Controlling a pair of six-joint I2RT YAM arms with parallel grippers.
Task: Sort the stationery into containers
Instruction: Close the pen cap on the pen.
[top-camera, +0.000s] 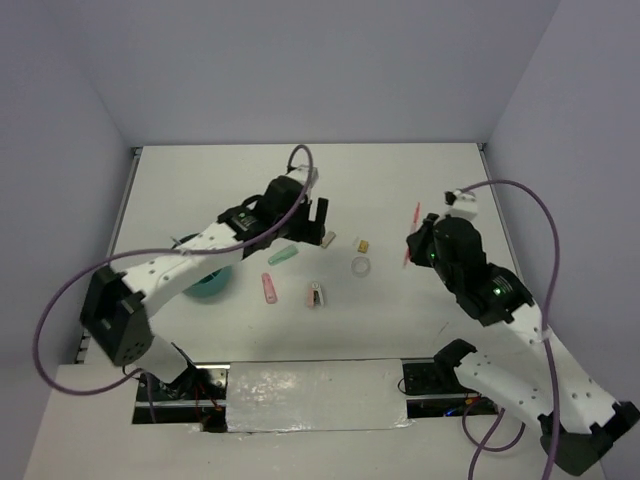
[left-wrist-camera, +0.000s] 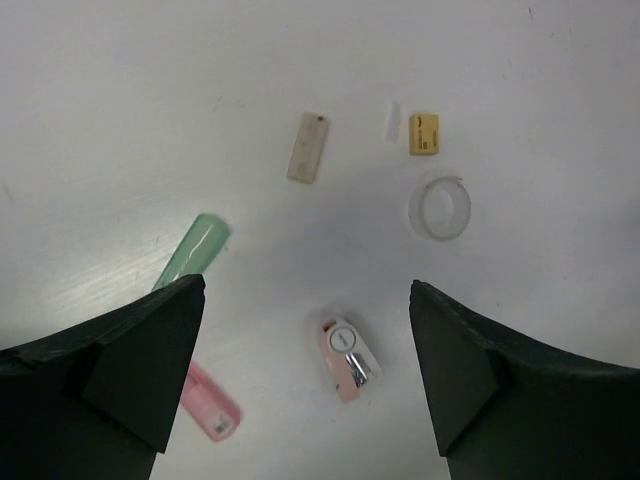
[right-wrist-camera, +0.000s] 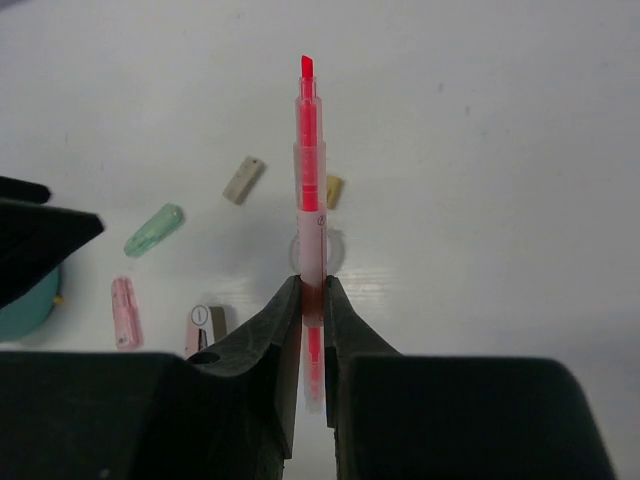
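Note:
My right gripper (top-camera: 415, 245) (right-wrist-camera: 312, 290) is shut on the thin pink pen (right-wrist-camera: 309, 170), held above the table at the right. My left gripper (top-camera: 312, 222) (left-wrist-camera: 307, 288) hangs open over the loose stationery. Below it lie a pink-white clip (left-wrist-camera: 350, 357), a mint-green tube (left-wrist-camera: 195, 250), a pink stick (left-wrist-camera: 212, 405), a grey block (left-wrist-camera: 308, 147), a tan nub (left-wrist-camera: 424, 133) and a clear tape ring (left-wrist-camera: 439, 208). The round teal organizer (top-camera: 210, 283) sits at the left, mostly hidden under the left arm.
The white table ends at grey walls at the back and both sides. The left arm stretches across the organizer toward the table's middle. A purple cable (top-camera: 545, 215) loops off the right arm.

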